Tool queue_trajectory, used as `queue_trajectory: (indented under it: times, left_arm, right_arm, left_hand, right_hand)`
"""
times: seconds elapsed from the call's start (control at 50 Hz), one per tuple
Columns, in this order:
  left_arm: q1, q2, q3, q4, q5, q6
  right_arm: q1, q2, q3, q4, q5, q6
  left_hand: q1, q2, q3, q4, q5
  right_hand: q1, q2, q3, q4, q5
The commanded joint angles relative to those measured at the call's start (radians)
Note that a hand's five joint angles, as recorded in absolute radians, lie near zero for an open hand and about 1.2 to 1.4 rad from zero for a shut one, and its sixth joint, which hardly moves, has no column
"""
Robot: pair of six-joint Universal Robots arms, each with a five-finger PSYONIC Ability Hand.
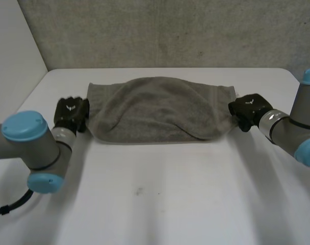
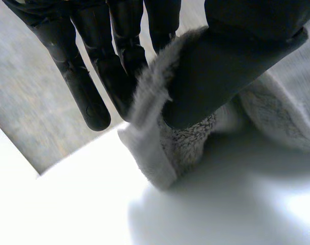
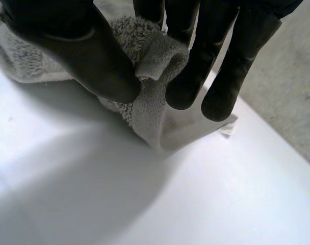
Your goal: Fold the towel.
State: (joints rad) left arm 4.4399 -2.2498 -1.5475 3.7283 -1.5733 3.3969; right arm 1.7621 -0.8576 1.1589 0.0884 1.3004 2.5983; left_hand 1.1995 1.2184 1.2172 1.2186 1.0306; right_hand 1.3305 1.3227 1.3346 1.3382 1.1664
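A grey towel (image 1: 157,109) lies across the far middle of the white table (image 1: 160,194), doubled over with a raised hump along its middle. My left hand (image 1: 71,113) is at the towel's left end, and in the left wrist view the thumb (image 2: 221,66) and fingers (image 2: 119,61) pinch the towel's hem (image 2: 150,148). My right hand (image 1: 249,111) is at the towel's right end, where its thumb (image 3: 88,56) and fingers (image 3: 196,66) pinch the towel's edge (image 3: 155,66). A small white tag (image 3: 227,127) shows at that end.
A grey wall (image 1: 170,30) rises behind the table's far edge. A pale side wall (image 1: 12,66) stands at the left. The table's near half is bare white surface.
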Motion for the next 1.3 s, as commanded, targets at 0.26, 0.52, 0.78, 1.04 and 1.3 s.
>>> queue_trajectory:
  times: [0.26, 0.52, 0.78, 1.04, 1.3]
  left_arm:
    - [0.058, 0.390, -0.291, -0.341, 0.002, 0.107]
    - [0.134, 0.800, -0.517, -0.539, 0.067, 0.110]
    - [0.084, 0.406, -0.233, -0.338, 0.139, 0.104]
    - [0.035, -0.098, 0.306, -0.337, 0.125, 0.104]
    - [0.035, -0.232, 0.463, -0.341, 0.065, 0.104]
  right_arm:
    - [-0.079, -0.408, 0.216, 0.267, 0.000, -0.201]
    - [-0.210, -0.577, 0.363, 0.547, -0.016, -0.485]
    - [-0.073, -0.165, 0.017, 0.455, 0.123, -0.347]
    - [-0.019, 0.179, -0.451, 0.449, 0.177, -0.199]
    - [-0.009, 0.328, -0.645, 0.449, 0.247, -0.201]
  left_hand:
    - [0.197, 0.178, 0.179, 0.178, 0.191]
    - [0.197, 0.178, 0.179, 0.178, 0.191]
    - [0.197, 0.178, 0.179, 0.178, 0.191]
    - [0.197, 0.178, 0.179, 0.178, 0.191]
    - [0.197, 0.178, 0.179, 0.178, 0.191]
  right_hand:
    - [0.066, 0.074, 0.062, 0.058, 0.055]
    - [0.066, 0.074, 0.062, 0.058, 0.055]
    - [0.066, 0.074, 0.062, 0.058, 0.055]
    - [0.066, 0.074, 0.062, 0.058, 0.055]
    - [0.066, 0.074, 0.062, 0.058, 0.055]
